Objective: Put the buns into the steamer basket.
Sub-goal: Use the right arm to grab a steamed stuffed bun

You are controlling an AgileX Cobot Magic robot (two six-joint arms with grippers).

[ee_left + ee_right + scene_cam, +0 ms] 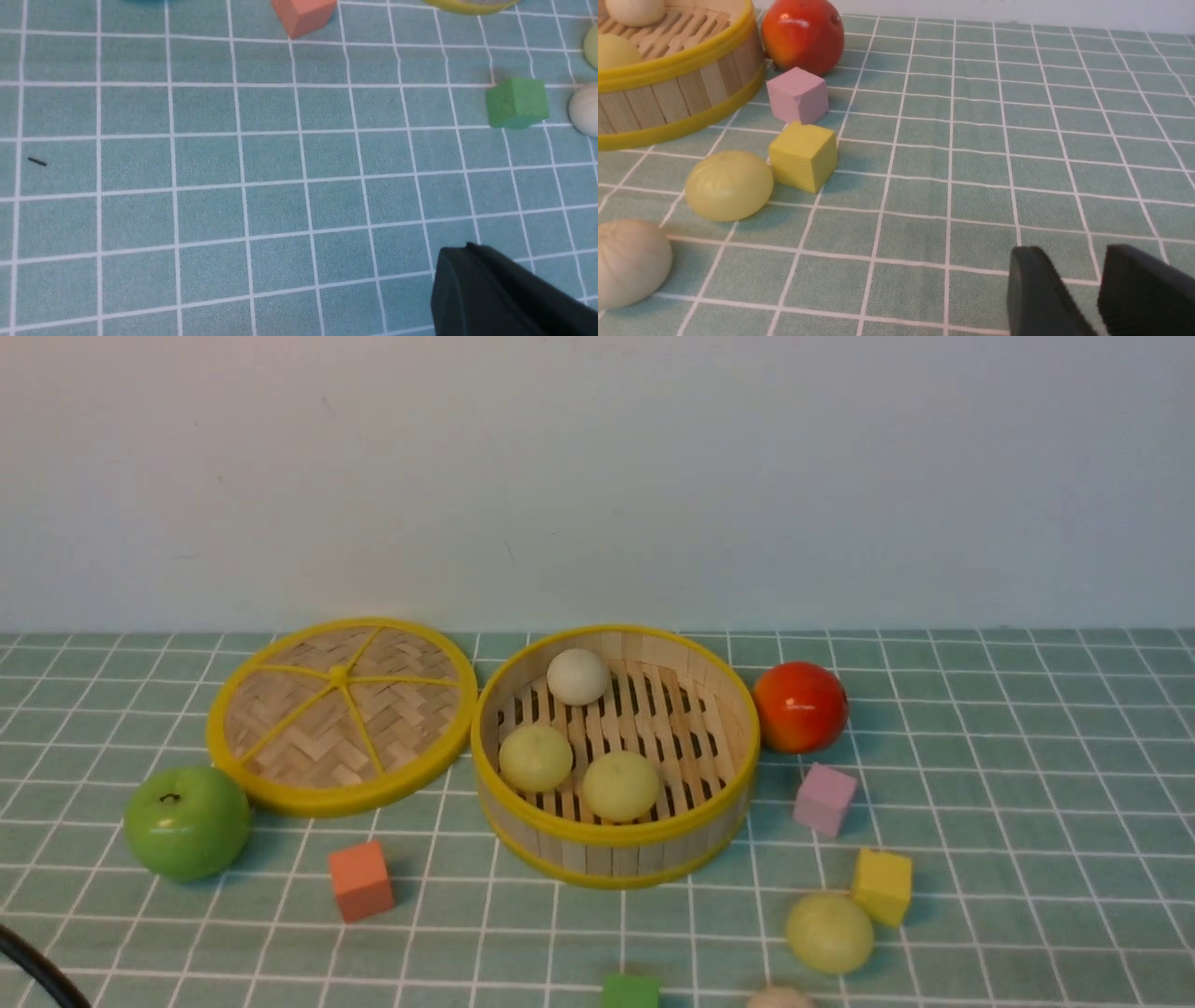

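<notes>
The steamer basket (611,859) stands at the table's middle and holds three buns: an off-white one (578,676) and two yellow-green ones (535,758) (621,786). Another yellow-green bun (829,931) (728,185) lies on the cloth to the basket's front right, touching a yellow cube. An off-white bun (780,999) (630,263) (585,109) lies nearer still. My left gripper (467,249) is shut on nothing, above bare cloth and apart from the buns. My right gripper (1073,256) is open and empty, well to the side of the loose buns. Neither gripper shows in the front view.
The woven lid (341,714) lies left of the basket, with a green apple (187,821) in front of it. A red-orange fruit (800,707) sits right of the basket. Orange (360,880), pink (824,799), yellow (881,886) and green (630,991) cubes are scattered about.
</notes>
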